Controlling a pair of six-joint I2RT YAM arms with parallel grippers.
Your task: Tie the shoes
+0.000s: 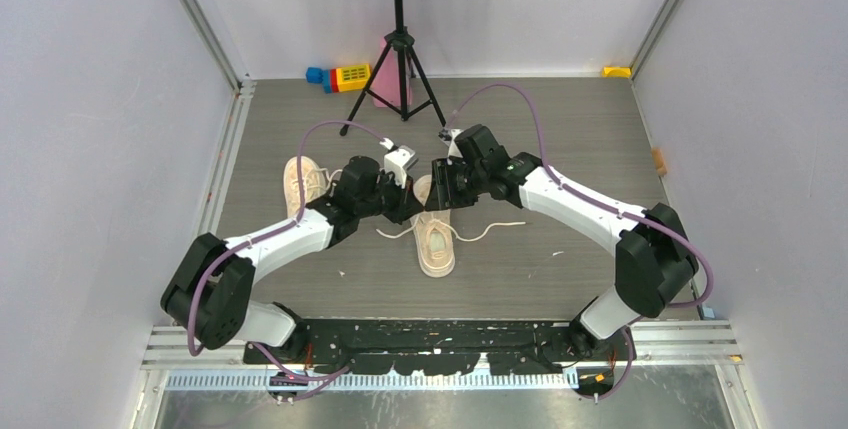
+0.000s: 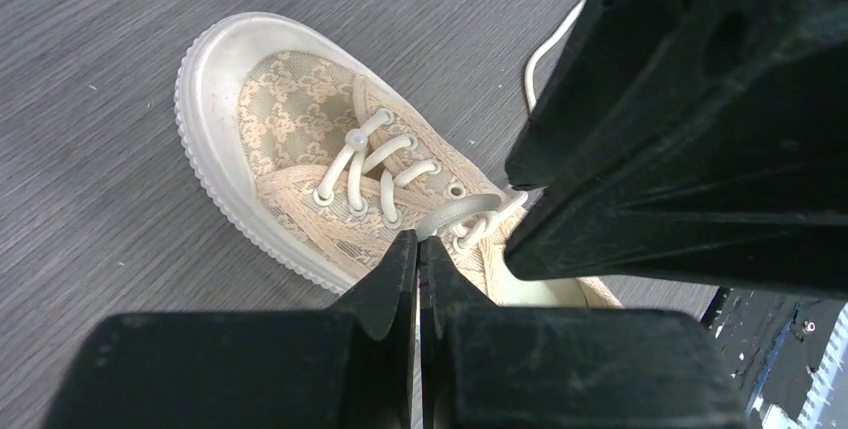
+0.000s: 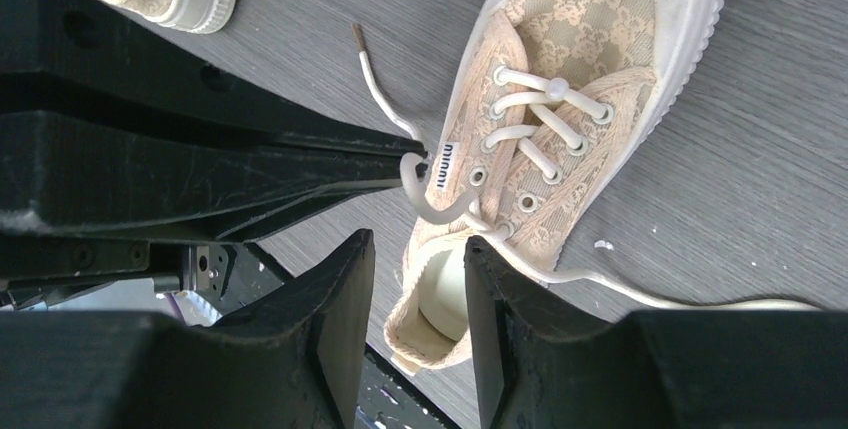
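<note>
Cream, lace-patterned canvas covers the shoe (image 1: 436,244) lying near the middle of the tabletop (image 1: 560,149), its pale toe cap pointing toward the far edge. The left end effector (image 2: 416,249) has its tips pressed together on a loop of the white lace (image 2: 455,214), just above the shoe's top eyelets. The right end effector (image 3: 415,259) hangs close beside it over the heel opening, its fingers (image 3: 345,289) spread apart with nothing between them. One loose lace end trails over the tabletop toward the right edge. The second shoe (image 1: 299,184) lies apart from the first, toward the left edge, beside the left arm.
</note>
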